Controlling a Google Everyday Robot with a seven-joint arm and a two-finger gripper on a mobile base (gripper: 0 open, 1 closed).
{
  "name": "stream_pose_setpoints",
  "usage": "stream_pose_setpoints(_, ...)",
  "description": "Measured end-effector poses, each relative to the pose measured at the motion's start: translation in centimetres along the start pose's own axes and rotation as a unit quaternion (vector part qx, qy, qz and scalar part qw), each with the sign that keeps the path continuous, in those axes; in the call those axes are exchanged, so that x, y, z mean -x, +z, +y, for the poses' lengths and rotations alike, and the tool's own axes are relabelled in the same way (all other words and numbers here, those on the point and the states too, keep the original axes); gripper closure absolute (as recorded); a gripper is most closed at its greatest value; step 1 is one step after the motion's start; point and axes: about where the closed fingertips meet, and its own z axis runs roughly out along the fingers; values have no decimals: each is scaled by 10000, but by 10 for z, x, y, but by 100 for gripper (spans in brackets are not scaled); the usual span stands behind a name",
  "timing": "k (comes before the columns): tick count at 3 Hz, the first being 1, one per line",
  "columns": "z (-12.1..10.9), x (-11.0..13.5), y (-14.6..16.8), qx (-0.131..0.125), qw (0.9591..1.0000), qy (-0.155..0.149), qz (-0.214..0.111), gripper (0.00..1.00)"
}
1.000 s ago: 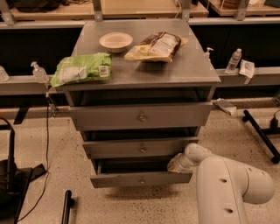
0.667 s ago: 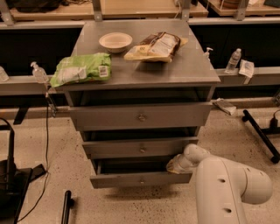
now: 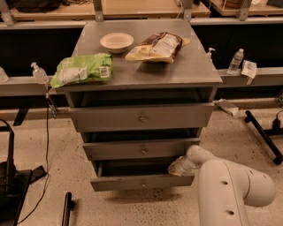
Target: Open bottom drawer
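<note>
Floor (image 3: 230,132): pale, speckled with dark flecks.
Cabinet (image 3: 146,70): grey metal, mid-room, its flat top facing the camera.
Ledge (image 3: 17,86): grey, running behind the cabinet on both sides, dark recess above it.
Bottles (image 3: 39,73): clear, one standing on the ledge at each side.
Bench (image 3: 141,9): light wood, along the back on metal posts.
Stand (image 3: 9,176): black, on the floor at left, a thin cable (image 3: 46,145) hanging beside it.
Bar (image 3: 265,137): black, lying on the floor at right.
Gripper (image 3: 176,167): low, at the cabinet's right front.
</note>
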Motion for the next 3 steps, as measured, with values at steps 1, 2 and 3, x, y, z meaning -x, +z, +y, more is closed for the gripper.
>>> stream_pose_setpoints(1,1,0,0,11,10000,1,-4,100)
stream_pose_setpoints(2,1,0,0,11,10000,1,-4,100)
stream_pose_setpoints(3,12,1,2,190,9998,57,-85,100)
